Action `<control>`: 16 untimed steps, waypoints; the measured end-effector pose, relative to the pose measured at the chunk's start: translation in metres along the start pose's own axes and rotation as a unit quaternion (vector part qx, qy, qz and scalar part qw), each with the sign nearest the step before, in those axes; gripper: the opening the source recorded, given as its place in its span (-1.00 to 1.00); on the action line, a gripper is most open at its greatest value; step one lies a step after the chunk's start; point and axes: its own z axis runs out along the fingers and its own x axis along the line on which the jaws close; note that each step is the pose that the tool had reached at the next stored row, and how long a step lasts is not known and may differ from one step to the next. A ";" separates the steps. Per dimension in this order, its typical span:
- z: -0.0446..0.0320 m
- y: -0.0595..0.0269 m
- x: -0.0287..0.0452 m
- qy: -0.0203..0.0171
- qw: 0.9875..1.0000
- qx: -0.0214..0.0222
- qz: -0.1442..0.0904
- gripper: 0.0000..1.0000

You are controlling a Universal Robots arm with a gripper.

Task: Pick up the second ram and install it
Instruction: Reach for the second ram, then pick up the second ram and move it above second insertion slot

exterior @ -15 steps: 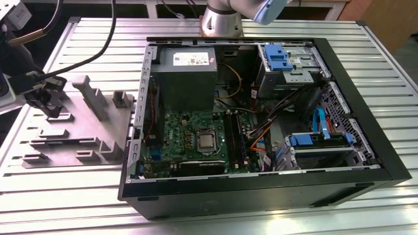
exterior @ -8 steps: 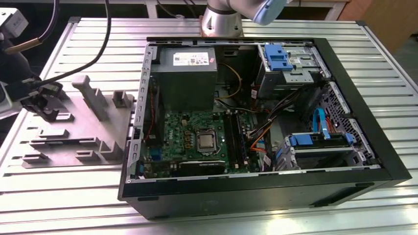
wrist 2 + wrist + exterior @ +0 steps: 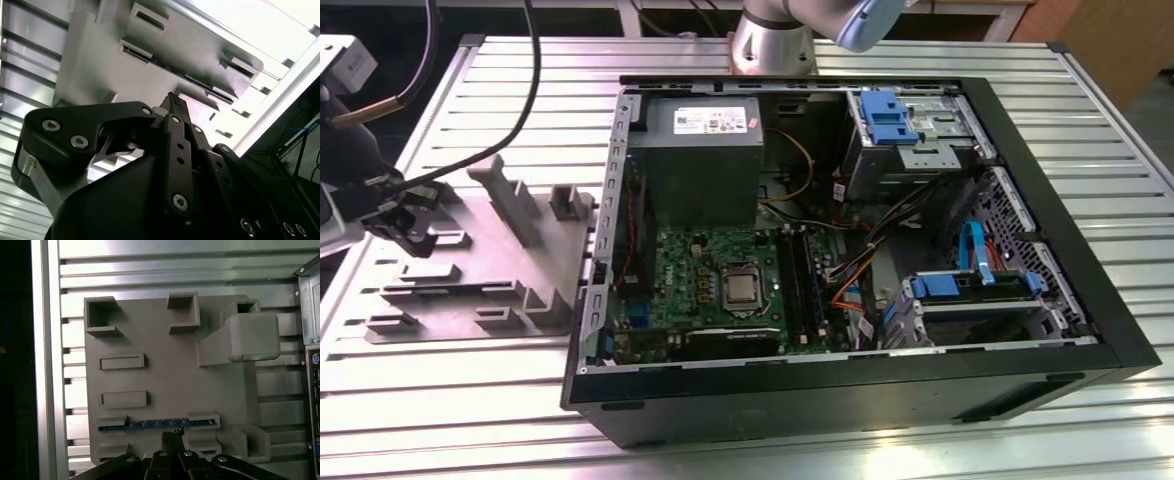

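Observation:
The second ram (image 3: 155,424) is a thin blue strip standing on edge in a slot between two grey holder blocks, near one edge of the grey holder plate (image 3: 160,370). My gripper (image 3: 172,436) hovers just beside the strip's middle, fingertips pressed together with nothing between them. In the second wrist view the black fingers (image 3: 173,107) meet at a point above the plate, and the ram shows as a thin dark line (image 3: 187,77). In the exterior view the gripper (image 3: 403,222) hangs over the plate (image 3: 487,265) at the exterior view's left, outside the case.
An open black computer case (image 3: 854,390) lies to the exterior view's right of the plate. It holds a green motherboard (image 3: 720,280), a grey power-supply box (image 3: 696,160) and blue-clipped drive bays (image 3: 894,115). Tall holder blocks (image 3: 250,337) rise from the plate. The ribbed metal table (image 3: 454,400) surrounds everything.

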 end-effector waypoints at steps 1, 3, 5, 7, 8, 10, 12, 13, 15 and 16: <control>0.0015 -0.0002 0.0007 0.000 1.000 0.000 0.000 -0.80; 0.0021 -0.0003 0.0011 0.000 1.000 0.000 0.000 -0.80; 0.0023 -0.0003 0.0011 0.000 1.000 0.000 0.000 -0.80; 0.0025 -0.0003 0.0011 0.000 1.000 0.000 0.000 -0.80; 0.0025 -0.0003 0.0011 0.000 1.000 0.000 0.000 -0.80; 0.0025 -0.0003 0.0012 0.000 1.000 0.000 0.000 -0.80; 0.0025 -0.0003 0.0011 0.000 1.000 0.000 0.000 -0.80; 0.0025 -0.0003 0.0012 0.000 1.000 0.000 0.000 -0.80; 0.0026 -0.0003 0.0011 0.000 1.000 0.000 0.000 -0.80; 0.0026 -0.0003 0.0011 0.000 1.000 0.000 0.000 -0.80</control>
